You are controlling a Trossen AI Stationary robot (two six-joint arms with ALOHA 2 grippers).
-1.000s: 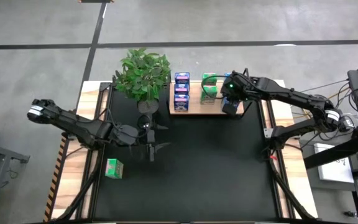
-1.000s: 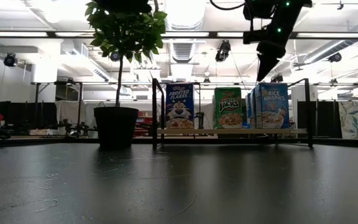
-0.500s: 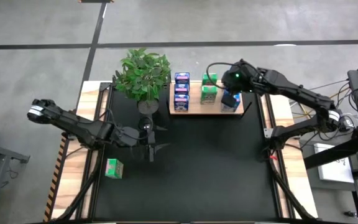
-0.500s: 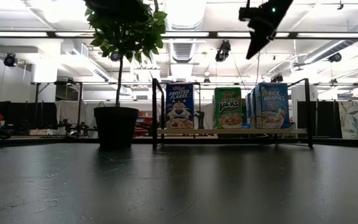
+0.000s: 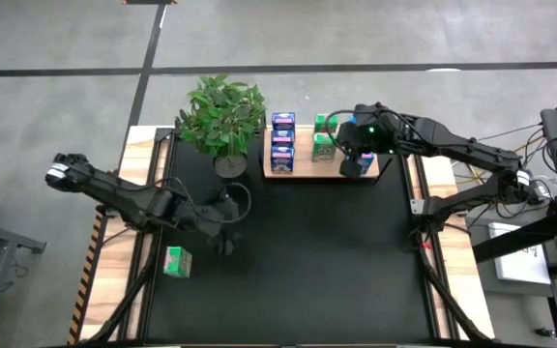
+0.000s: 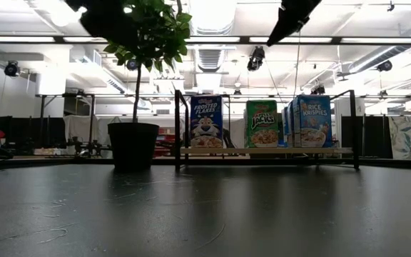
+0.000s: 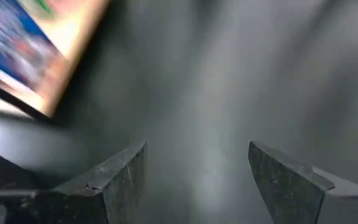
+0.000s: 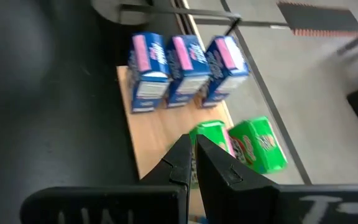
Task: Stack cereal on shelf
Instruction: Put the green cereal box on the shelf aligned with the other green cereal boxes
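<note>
On the black mat near its left edge lies one green box [image 5: 177, 261], apart from the shelf [image 5: 303, 166]. Left gripper [image 5: 226, 224], fingers wide apart and empty, is nearer to it; right gripper [image 5: 351, 159] hovers closed above the shelf.

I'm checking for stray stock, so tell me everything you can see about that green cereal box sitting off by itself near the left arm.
The lone green cereal box is a small rectangular cardboard carton with a printed label, its detail too small to read. It lies on the black mat just inside its left edge, near the table's front left, far from the shelf. Nothing grips or touches it; the left gripper, open, hangs over the mat nearby.
</note>
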